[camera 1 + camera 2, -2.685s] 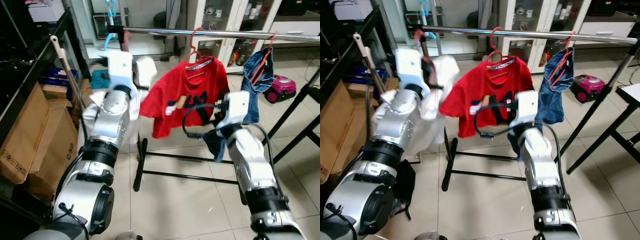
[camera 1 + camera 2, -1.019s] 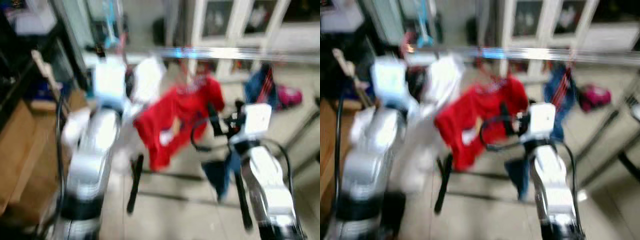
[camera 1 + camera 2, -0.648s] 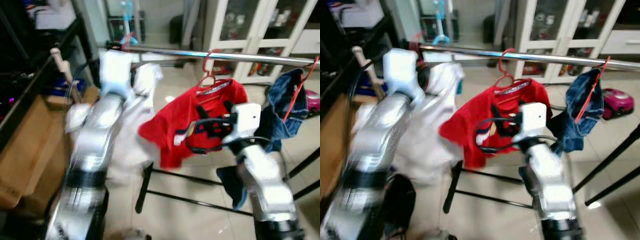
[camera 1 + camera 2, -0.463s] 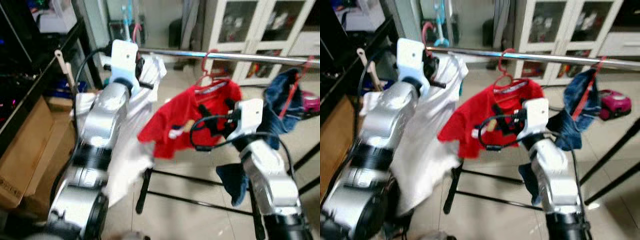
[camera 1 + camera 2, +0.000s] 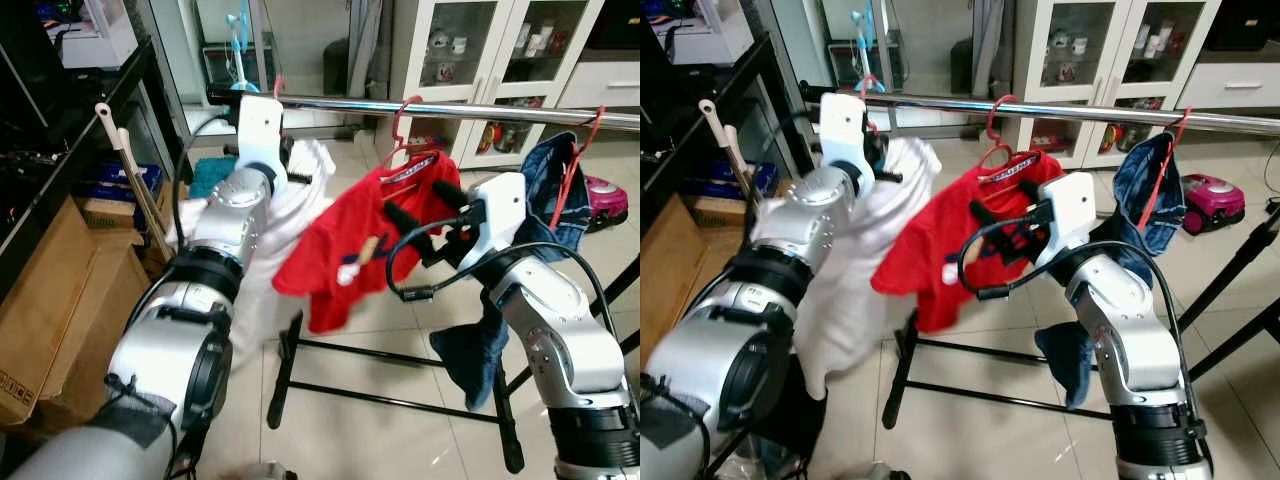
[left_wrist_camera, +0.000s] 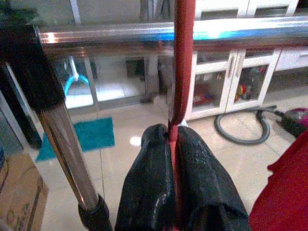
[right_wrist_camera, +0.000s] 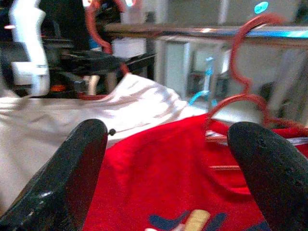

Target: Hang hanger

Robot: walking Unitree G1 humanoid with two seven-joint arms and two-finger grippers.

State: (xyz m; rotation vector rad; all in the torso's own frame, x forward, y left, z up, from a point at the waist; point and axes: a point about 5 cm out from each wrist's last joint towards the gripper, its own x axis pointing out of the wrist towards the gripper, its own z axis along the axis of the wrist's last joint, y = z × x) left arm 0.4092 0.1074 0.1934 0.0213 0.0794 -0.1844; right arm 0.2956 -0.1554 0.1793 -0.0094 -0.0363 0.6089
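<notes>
My left gripper (image 6: 173, 139) is shut on the stem of a red hanger (image 6: 184, 57), raised to the left end of the steel rail (image 5: 520, 112). The hanger's hook (image 5: 278, 88) crosses the rail; whether it rests on it I cannot tell. A white garment (image 5: 300, 185) hangs from this hanger. My right gripper (image 5: 420, 205) is open, its fingers (image 7: 82, 159) spread wide right in front of a red t-shirt (image 5: 350, 250) that hangs on its own red hanger (image 5: 400, 125).
A blue denim garment (image 5: 555, 185) hangs further right on the rail. Cardboard boxes (image 5: 60, 290), a black shelf (image 5: 90, 110) and a leaning stick (image 5: 140, 190) stand at left. The rack's black base (image 5: 380, 400) lies below; white cabinets (image 5: 470, 40) stand behind.
The camera has shifted and the blur has cleared. My left gripper still holds the hanger with the white garment at the rail. The right gripper stays open by the red shirt.
</notes>
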